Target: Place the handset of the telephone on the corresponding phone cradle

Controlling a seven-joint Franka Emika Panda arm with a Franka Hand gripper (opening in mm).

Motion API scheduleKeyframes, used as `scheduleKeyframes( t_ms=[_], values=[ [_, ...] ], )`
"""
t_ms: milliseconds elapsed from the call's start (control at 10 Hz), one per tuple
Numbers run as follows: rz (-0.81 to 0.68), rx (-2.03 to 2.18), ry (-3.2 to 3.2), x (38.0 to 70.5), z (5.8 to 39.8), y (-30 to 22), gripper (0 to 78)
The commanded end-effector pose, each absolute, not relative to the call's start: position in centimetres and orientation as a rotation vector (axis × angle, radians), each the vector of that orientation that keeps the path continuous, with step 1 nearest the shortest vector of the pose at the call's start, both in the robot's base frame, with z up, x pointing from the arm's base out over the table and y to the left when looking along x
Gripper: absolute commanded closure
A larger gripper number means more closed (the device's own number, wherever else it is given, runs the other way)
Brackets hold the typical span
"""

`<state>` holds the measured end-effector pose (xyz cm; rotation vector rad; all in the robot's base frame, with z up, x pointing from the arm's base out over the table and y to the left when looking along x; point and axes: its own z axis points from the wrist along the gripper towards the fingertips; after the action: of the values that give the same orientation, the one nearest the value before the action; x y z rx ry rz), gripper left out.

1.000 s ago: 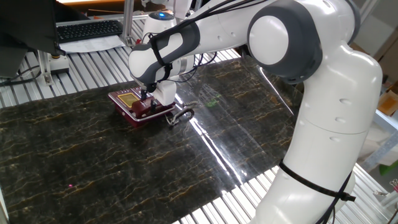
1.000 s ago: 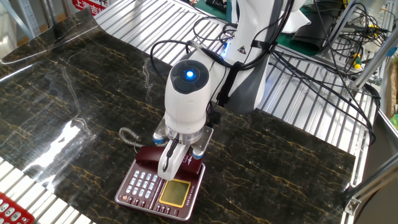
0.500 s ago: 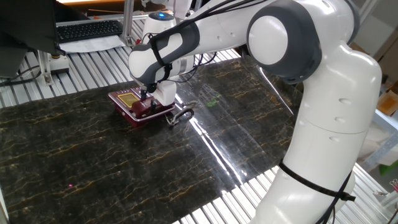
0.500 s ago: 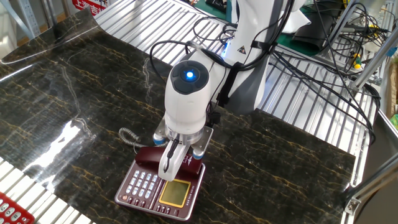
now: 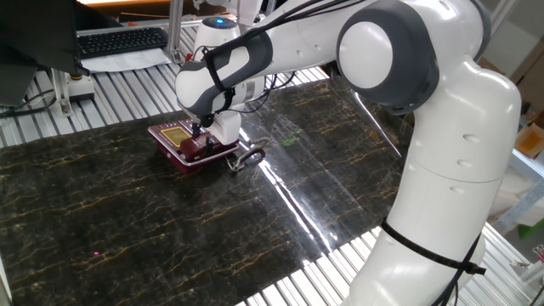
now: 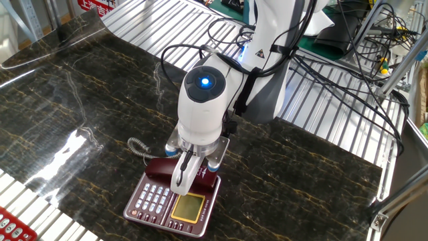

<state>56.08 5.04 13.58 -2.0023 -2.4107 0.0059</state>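
- The hand is down low over the telephone, pointing straight at it, with the white wrist and its blue light directly above.
- One pale finger shows in front, lying across the handset; the other is hidden, so I cannot tell whether the hand grips the handset or merely sits over it.
- The handset lies across the far end of the telephone, along the phone cradle, dark maroon and glossy.
- In the other fixed view the handset shows just below the hand, at the near edge of the telephone.
- The coiled cord loops off the handset's end onto the worktop; from the other side the cord curls just beside the base.
- On the base, the yellowish display sits beside the pale keypad.
- The worktop is black marbled stone with gold veins, shiny enough to throw glare.
- Ribbed metal slats border the worktop.
- Around the room: a computer keyboard behind the worktop, and black cables trailing by the arm's base.
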Motion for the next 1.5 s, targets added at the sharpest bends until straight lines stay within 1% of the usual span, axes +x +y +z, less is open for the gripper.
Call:
scheduleKeyframes(
  t_ms=[100,1500],
  values=[
    [0.003,-1.994,-2.419,56.19,13.72,5.04,76.4],
    [0.008,-1.968,-2.434,56.04,14.36,4.96,76.4]
  ],
)
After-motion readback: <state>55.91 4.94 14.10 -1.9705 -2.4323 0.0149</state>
